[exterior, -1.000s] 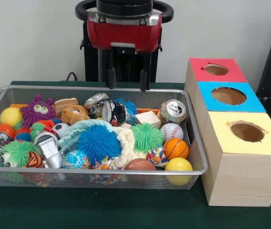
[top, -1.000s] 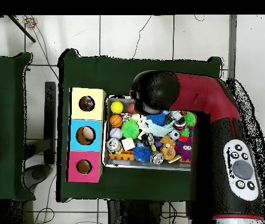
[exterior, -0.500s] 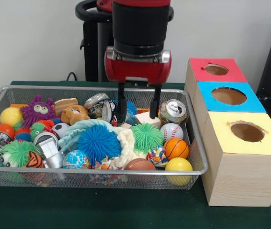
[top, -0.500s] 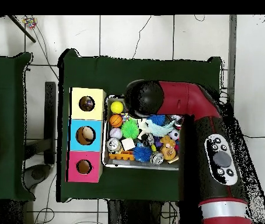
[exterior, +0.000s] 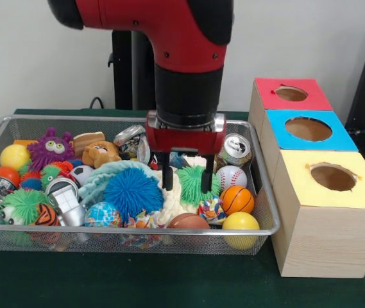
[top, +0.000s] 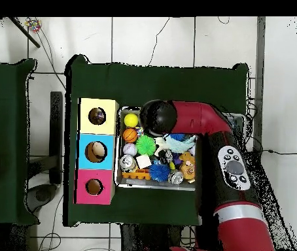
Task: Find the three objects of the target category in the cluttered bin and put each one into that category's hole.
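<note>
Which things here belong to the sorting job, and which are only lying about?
For the job:
- wire bin
- green spiky ball
- hole in the yellow-topped box
- gripper, jaws open

Lying about:
- flecked rope bundle
- blue spiky ball
- drink can
- baseball
- red-topped box
- blue-topped box

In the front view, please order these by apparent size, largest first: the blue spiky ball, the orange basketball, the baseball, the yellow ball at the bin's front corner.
1. Blue spiky ball, clearly largest.
2. Yellow ball, orange basketball and baseball: they look alike, and the yellow one lies nearest the camera, so I do not rank them.
</note>
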Motion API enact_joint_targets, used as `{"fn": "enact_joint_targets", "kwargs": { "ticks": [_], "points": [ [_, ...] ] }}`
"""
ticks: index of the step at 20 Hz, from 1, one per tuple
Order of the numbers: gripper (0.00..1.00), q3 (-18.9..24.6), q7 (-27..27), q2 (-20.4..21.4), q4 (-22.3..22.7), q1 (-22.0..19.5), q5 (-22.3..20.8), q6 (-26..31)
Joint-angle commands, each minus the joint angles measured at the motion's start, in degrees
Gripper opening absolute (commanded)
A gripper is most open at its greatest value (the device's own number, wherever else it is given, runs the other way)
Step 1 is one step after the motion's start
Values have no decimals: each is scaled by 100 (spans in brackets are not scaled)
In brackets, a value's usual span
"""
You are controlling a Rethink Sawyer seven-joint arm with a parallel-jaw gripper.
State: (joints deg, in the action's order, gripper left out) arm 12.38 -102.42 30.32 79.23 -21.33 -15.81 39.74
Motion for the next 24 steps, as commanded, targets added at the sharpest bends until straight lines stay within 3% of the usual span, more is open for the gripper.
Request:
{"fn": "enact_joint_targets", "kwargs": {
  "ticks": [1, 6, 14, 24],
  "points": [
    [100, -250, -698, -746, 273, 146, -302, -594],
    [100, -289, -520, -976, 141, 170, -255, -673],
    [100, 1, -173, -707, 521, 112, 49, -110],
    [100, 108, -169, -823, 606, 98, 120, -109]
  ]
}}
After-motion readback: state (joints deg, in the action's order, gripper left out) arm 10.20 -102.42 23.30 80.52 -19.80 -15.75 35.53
